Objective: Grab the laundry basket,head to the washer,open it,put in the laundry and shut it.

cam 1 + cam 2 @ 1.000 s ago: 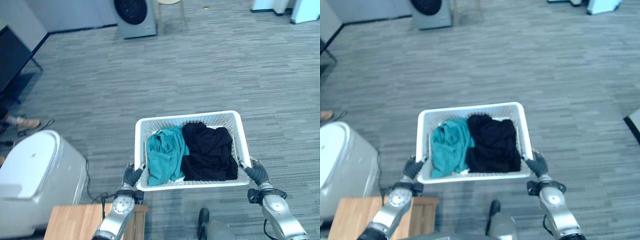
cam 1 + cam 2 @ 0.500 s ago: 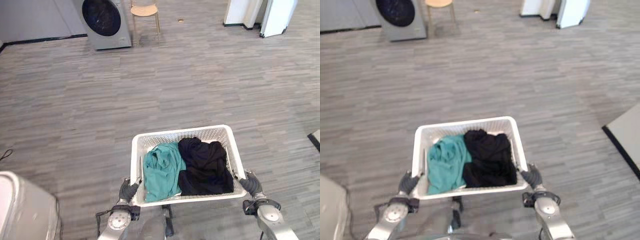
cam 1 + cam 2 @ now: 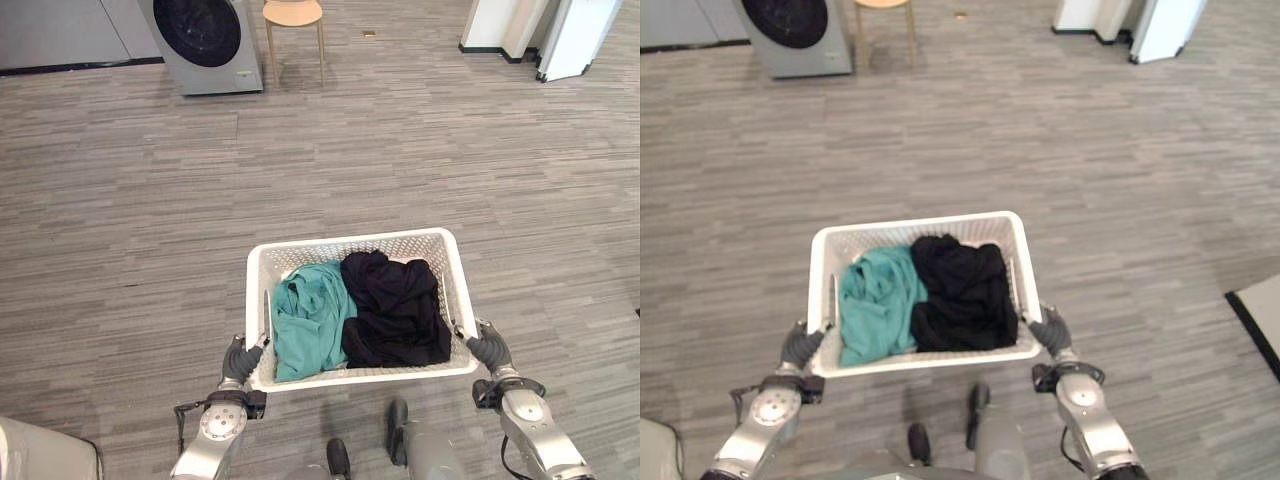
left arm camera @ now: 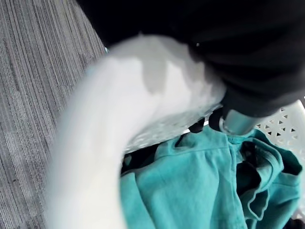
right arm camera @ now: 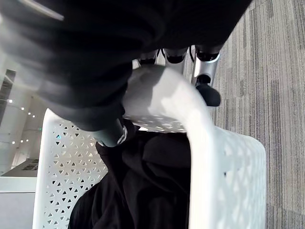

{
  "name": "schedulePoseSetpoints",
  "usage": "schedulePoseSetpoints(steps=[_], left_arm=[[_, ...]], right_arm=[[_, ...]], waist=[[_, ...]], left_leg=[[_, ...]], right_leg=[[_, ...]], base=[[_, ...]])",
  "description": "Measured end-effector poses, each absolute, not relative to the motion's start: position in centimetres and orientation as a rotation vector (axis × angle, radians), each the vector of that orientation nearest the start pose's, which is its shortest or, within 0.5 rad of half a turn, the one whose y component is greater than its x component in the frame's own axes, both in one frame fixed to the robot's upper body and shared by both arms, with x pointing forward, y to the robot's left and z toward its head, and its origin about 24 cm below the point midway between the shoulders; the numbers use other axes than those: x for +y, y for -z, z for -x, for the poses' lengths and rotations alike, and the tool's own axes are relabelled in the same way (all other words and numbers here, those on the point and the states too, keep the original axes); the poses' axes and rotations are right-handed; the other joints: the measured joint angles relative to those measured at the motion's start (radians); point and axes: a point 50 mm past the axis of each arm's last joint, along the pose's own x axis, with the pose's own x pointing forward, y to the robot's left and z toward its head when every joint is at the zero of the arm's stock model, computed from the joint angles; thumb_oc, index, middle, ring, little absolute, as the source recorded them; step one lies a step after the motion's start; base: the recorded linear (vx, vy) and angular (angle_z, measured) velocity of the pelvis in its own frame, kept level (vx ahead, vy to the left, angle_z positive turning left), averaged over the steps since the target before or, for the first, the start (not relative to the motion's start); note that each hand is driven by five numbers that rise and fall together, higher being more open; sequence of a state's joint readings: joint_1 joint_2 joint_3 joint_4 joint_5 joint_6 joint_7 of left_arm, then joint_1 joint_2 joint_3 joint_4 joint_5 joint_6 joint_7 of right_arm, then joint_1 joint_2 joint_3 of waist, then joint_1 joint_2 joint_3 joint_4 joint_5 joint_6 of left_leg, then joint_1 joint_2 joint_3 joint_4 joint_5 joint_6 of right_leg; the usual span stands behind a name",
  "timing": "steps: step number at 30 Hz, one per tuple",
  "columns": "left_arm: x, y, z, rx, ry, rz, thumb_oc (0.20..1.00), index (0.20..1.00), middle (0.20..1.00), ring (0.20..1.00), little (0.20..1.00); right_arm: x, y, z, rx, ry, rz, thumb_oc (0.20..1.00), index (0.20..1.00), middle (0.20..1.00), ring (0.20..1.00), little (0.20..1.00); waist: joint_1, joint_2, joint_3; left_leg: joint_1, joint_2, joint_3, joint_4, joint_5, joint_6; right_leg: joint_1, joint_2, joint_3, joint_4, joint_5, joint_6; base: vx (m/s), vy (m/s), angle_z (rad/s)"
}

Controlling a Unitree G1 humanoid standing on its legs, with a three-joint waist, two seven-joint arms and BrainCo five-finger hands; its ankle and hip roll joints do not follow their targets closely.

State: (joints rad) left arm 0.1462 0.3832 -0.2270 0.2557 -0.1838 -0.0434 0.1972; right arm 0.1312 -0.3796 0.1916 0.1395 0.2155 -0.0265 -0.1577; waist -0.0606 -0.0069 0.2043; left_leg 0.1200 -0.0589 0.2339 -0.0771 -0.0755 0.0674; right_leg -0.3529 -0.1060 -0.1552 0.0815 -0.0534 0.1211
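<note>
Washer [image 3: 205,42] nearer, basket [image 3: 440,247] still held

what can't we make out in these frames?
- Washer: top cut off by the edge of both eye views, so the upper part of the door is hidden.
- Chair: seat and legs show, the rest is cut off the same way.
- Clothes under the teal garment and black garment in the basket: hidden by those two.
- Left hand: blurred in its wrist view.
</note>
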Motion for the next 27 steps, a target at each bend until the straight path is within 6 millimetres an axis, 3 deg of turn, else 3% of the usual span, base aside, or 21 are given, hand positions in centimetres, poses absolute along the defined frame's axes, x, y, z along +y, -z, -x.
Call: schedulePoseSetpoints(steps=[3, 4, 5, 6, 7, 8, 9, 11, 12, 13, 16, 17, 19, 20, 21, 23, 25, 26, 27], left_arm=[[20.6, 4.9, -19.3, 0.422, -0.068, -0.227, 0.200, 0.200, 0.200, 0.200, 0.200], [20.0, 5.3, -18.9, 0.439, -0.056, -0.216, 0.200, 0.200, 0.200, 0.200, 0.200], [19.6, 5.6, -18.6, 0.452, -0.047, -0.206, 0.200, 0.200, 0.200, 0.200, 0.200], [19.2, 5.8, -18.3, 0.460, -0.047, -0.189, 0.200, 0.200, 0.200, 0.200, 0.200], [19.0, 5.8, -18.5, 0.457, -0.043, -0.187, 0.200, 0.200, 0.200, 0.200, 0.200], [18.4, 5.8, -18.7, 0.453, -0.022, -0.183, 0.200, 0.200, 0.200, 0.200, 0.200], [18.2, 5.8, -18.5, 0.456, -0.022, -0.175, 0.200, 0.200, 0.200, 0.200, 0.200], [18.2, 5.9, -18.4, 0.458, -0.019, -0.175, 0.200, 0.200, 0.200, 0.200, 0.200], [18.4, 5.8, -18.4, 0.457, -0.021, -0.177, 0.200, 0.200, 0.200, 0.200, 0.200], [18.3, 5.5, -18.6, 0.443, -0.019, -0.176, 0.200, 0.200, 0.200, 0.200, 0.200], [18.6, 4.7, -19.3, 0.405, -0.019, -0.184, 0.200, 0.200, 0.200, 0.200, 0.200], [18.6, 4.5, -19.6, 0.394, -0.018, -0.185, 0.200, 0.200, 0.200, 0.200, 0.200], [18.6, 4.4, -19.5, 0.390, -0.018, -0.182, 0.200, 0.200, 0.200, 0.200, 0.200], [18.6, 4.4, -19.4, 0.392, -0.022, -0.180, 0.200, 0.200, 0.200, 0.200, 0.200], [18.8, 4.5, -19.2, 0.399, -0.032, -0.178, 0.200, 0.200, 0.200, 0.200, 0.200], [19.1, 4.9, -18.9, 0.421, -0.041, -0.181, 0.200, 0.200, 0.200, 0.200, 0.200], [19.4, 5.3, -18.3, 0.445, -0.049, -0.177, 0.200, 0.200, 0.200, 0.200, 0.200], [19.3, 5.4, -18.1, 0.454, -0.044, -0.176, 0.200, 0.200, 0.200, 0.200, 0.200], [19.3, 5.4, -18.0, 0.458, -0.041, -0.174, 0.200, 0.200, 0.200, 0.200, 0.200]], right_arm=[[-20.6, 2.1, -20.8, 0.313, 0.044, 0.187, 0.200, 0.200, 0.200, 0.200, 0.200], [-21.1, 3.0, -19.4, 0.362, 0.065, 0.182, 0.200, 0.200, 0.200, 0.200, 0.200], [-21.5, 3.1, -19.1, 0.374, 0.072, 0.183, 0.200, 0.200, 0.200, 0.200, 0.200], [-21.7, 3.0, -19.2, 0.368, 0.067, 0.191, 0.200, 0.200, 0.200, 0.200, 0.200], [-22.0, 2.9, -19.5, 0.365, 0.079, 0.189, 0.200, 0.200, 0.200, 0.200, 0.200], [-22.5, 2.9, -19.3, 0.368, 0.091, 0.185, 0.200, 0.200, 0.200, 0.200, 0.200], [-23.0, 2.5, -19.7, 0.351, 0.085, 0.212, 0.200, 0.200, 0.200, 0.200, 0.200], [-23.1, 1.9, -20.3, 0.331, 0.066, 0.228, 0.200, 0.200, 0.200, 0.200, 0.200], [-22.9, 1.6, -20.7, 0.312, 0.060, 0.226, 0.200, 0.200, 0.200, 0.200, 0.200], [-22.9, 1.4, -20.8, 0.304, 0.062, 0.225, 0.200, 0.200, 0.200, 0.200, 0.200], [-22.8, 1.0, -21.1, 0.282, 0.067, 0.217, 0.200, 0.200, 0.200, 0.200, 0.200], [-22.6, 0.5, -21.3, 0.257, 0.064, 0.210, 0.200, 0.200, 0.200, 0.200, 0.200], [-22.5, 0.6, -21.3, 0.258, 0.059, 0.212, 0.200, 0.200, 0.200, 0.200, 0.200], [-22.4, 0.7, -21.2, 0.263, 0.059, 0.211, 0.200, 0.200, 0.200, 0.200, 0.200], [-22.5, 0.9, -21.3, 0.269, 0.061, 0.213, 0.200, 0.200, 0.200, 0.200, 0.200], [-22.2, 1.7, -21.0, 0.303, 0.066, 0.195, 0.200, 0.200, 0.200, 0.200, 0.200], [-22.0, 2.0, -20.8, 0.313, 0.059, 0.191, 0.200, 0.200, 0.200, 0.200, 0.200], [-22.0, 2.1, -20.5, 0.320, 0.060, 0.191, 0.200, 0.200, 0.200, 0.200, 0.200], [-22.0, 2.2, -20.3, 0.326, 0.059, 0.193, 0.200, 0.200, 0.200, 0.200, 0.200]], waist=[[-0.020, 0.000, 0.004], [-0.042, 0.012, 0.007], [-0.043, 0.034, 0.004], [-0.045, 0.061, 0.002], [-0.053, 0.061, 0.010], [-0.062, 0.054, 0.001], [-0.044, 0.062, 0.003], [-0.033, 0.064, 0.004], [-0.017, 0.057, 0.003], [-0.016, 0.049, 0.004], [-0.012, 0.000, 0.022], [-0.003, -0.027, 0.034], [-0.005, -0.025, 0.031], [0.011, -0.018, 0.028], [0.026, -0.009, 0.026], [0.040, -0.003, 0.026], [0.045, -0.006, 0.024], [0.047, -0.011, 0.022], [0.052, -0.016, 0.019]], left_leg=[[0.065, -0.005, -0.029, -0.001, -0.027, -0.018], [0.144, 0.022, -0.099, -0.002, -0.088, -0.057], [0.167, 0.053, -0.107, 0.008, -0.096, -0.072], [0.174, 0.085, -0.109, 0.032, -0.097, -0.079], [0.150, 0.101, -0.113, 0.102, -0.106, -0.095], [0.071, 0.112, -0.108, 0.267, -0.120, -0.114], [0.066, 0.119, -0.105, 0.306, -0.080, -0.142], [-0.039, 0.173, -0.085, 0.552, -0.047, -0.181], [-0.063, 0.201, -0.085, 0.659, 0.027, -0.185], [-0.081, 0.211, -0.070, 0.691, 0.001, -0.184], [-0.137, 0.172, -0.003, 0.635, -0.084, -0.152], [-0.186, 0.136, 0.057, 0.469, -0.104, -0.126], [-0.278, 0.135, 0.068, 0.351, -0.077, -0.121], [-0.302, 0.133, 0.062, 0.245, -0.031, -0.124], [-0.331, 0.135, 0.052, 0.135, 0.027, -0.128], [-0.412, 0.146, 0.059, -0.011, 0.094, -0.115], [-0.448, 0.149, 0.079, 0.000, 0.098, -0.103], [-0.465, 0.140, 0.094, 0.022, 0.102, -0.093], [-0.479, 0.130, 0.105, 0.045, 0.104, -0.092]], right_leg=[[-0.006, -0.036, -0.029, -0.127, 0.065, 0.000], [0.046, -0.038, 0.003, -0.061, 0.094, -0.003], [0.053, -0.020, 0.002, -0.019, 0.159, -0.011], [0.055, 0.000, -0.009, 0.023, 0.163, -0.012], [0.061, 0.002, -0.008, 0.055, 0.165, -0.015], [0.085, 0.001, -0.015, 0.062, 0.194, -0.088], [0.100, 0.024, -0.030, 0.067, 0.156, -0.133], [0.139, 0.053, -0.032, 0.070, 0.125, -0.174], [0.185, 0.079, -0.017, 0.065, 0.083, -0.206], [0.213, 0.083, -0.018, 0.052, 0.082, -0.204], [0.308, 0.075, -0.002, -0.037, 0.066, -0.215], [0.374, 0.070, 0.002, -0.084, 0.081, -0.204], [0.440, 0.094, -0.003, -0.138, 0.046, -0.163], [0.470, 0.112, 0.011, -0.163, 0.029, -0.150], [0.488, 0.133, 0.029, -0.162, 0.006, -0.150], [0.564, 0.172, 0.041, -0.162, -0.056, -0.152], [0.625, 0.179, 0.057, -0.162, -0.111, -0.142], [0.662, 0.174, 0.059, -0.161, -0.128, -0.163], [0.689, 0.169, 0.061, -0.161, -0.148, -0.159]], base=[[0.50, -0.161, 0.46], [0.63, -0.313, 0.91], [0.42, -0.248, 0.93], [0.25, -0.178, 0.44], [0.38, -0.303, 0.77], [0.38, -0.303, 0.63], [0.54, -0.412, 0.50], [0.34, -0.216, -0.19], [0.41, -0.197, -0.31], [0.42, -0.159, -0.14], [0.35, -0.071, -0.01], [0.48, -0.032, -0.12], [0.61, -0.014, -0.11], [0.51, 0.012, -0.37], [0.52, 0.025, -0.44], [0.68, 0.067, -0.28], [0.55, 0.085, -0.23], [0.65, 0.112, -0.20], [0.68, 0.109, -0.29]])
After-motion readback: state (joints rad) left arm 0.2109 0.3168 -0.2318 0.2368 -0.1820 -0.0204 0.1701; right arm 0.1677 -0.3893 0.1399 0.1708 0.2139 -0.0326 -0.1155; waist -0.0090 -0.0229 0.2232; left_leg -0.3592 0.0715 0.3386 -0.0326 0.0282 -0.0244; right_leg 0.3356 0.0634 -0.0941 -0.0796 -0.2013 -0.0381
